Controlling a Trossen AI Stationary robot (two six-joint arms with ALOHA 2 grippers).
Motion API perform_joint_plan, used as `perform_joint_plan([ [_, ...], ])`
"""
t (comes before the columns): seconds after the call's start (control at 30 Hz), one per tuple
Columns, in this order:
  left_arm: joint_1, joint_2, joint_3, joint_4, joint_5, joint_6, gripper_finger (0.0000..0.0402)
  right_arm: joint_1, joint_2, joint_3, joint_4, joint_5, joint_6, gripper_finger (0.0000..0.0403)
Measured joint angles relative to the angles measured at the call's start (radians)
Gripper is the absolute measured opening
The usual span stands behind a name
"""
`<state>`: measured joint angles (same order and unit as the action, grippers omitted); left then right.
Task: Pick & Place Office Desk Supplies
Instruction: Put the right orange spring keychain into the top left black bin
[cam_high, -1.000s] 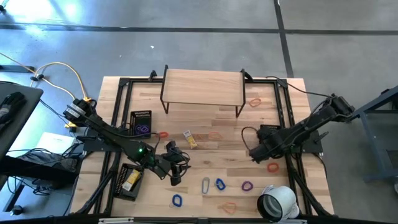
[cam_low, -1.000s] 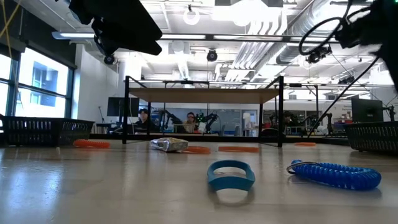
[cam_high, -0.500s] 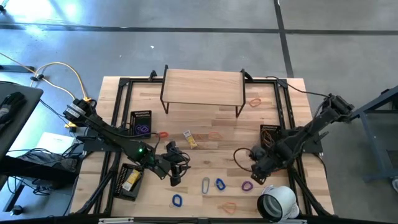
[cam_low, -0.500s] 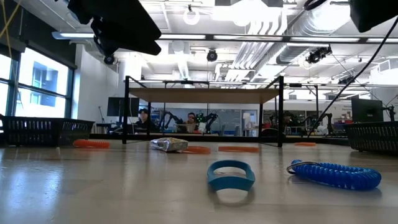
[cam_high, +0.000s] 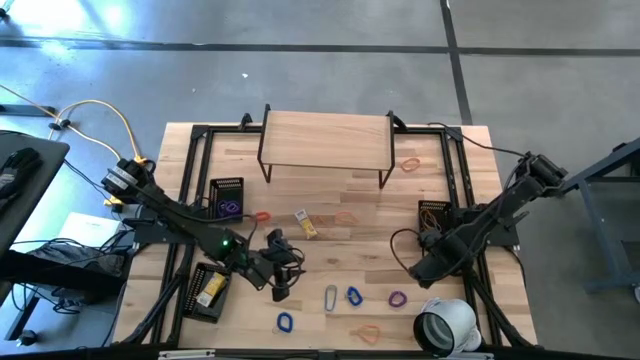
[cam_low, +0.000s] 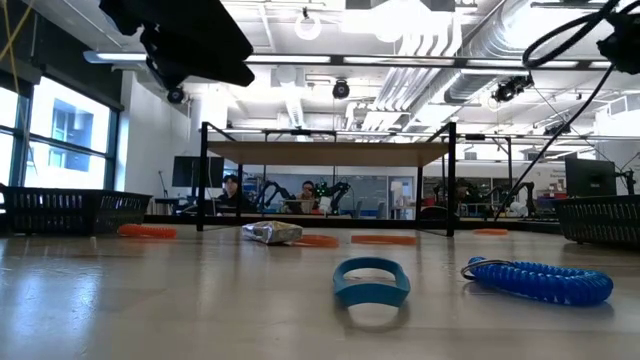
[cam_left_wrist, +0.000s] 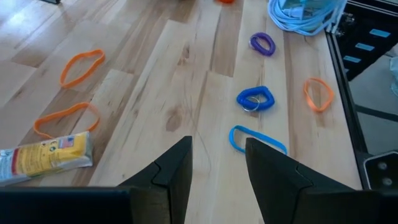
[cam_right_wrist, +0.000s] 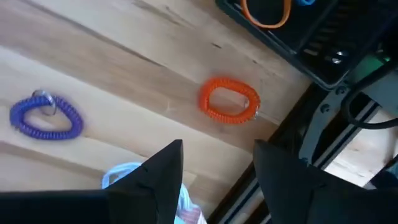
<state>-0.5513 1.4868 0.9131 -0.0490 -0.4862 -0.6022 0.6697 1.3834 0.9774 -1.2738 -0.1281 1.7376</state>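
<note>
The supplies lie loose on the wooden table (cam_high: 330, 255): a blue band (cam_left_wrist: 256, 138), a blue coil (cam_left_wrist: 255, 99), a purple coil (cam_right_wrist: 46, 118), an orange coil (cam_right_wrist: 229, 102), thin orange bands (cam_left_wrist: 82, 65) and a yellow-and-white packet (cam_left_wrist: 43, 155). My left gripper (cam_high: 282, 275) hangs open above the near left part of the table, short of the blue band. Over the near right part my right gripper (cam_high: 425, 268) points down, open, with the orange coil just beyond its fingertips (cam_right_wrist: 155, 180).
Black mesh baskets stand at the left (cam_high: 227, 197), near left (cam_high: 207, 290) and right (cam_right_wrist: 292, 25); the right one holds an orange band. A large white open container (cam_high: 445, 325) sits near the front right edge. A wooden shelf (cam_high: 326, 143) spans the far side.
My right gripper has swung toward the table's near edge, away from the right basket, and has turned as it went; it now hangs over the orange coil. Its fingers stay open.
</note>
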Motion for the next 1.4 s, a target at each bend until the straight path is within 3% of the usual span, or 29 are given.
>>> perform_joint_plan([
  [0.2,-0.022,0.000,0.000,-0.003,0.000,0.000,0.0144,0.000,0.000,-0.097,0.047,-0.079,0.040,0.0180],
  [1.17,-0.027,0.000,0.000,-0.006,-0.006,0.000,0.0144,-0.003,-0.007,-0.438,0.507,-0.119,0.070,0.0179],
  [1.4,-0.027,0.000,0.000,-0.006,-0.006,0.000,0.0144,-0.003,-0.006,-0.446,0.516,-0.115,0.062,0.0151],
])
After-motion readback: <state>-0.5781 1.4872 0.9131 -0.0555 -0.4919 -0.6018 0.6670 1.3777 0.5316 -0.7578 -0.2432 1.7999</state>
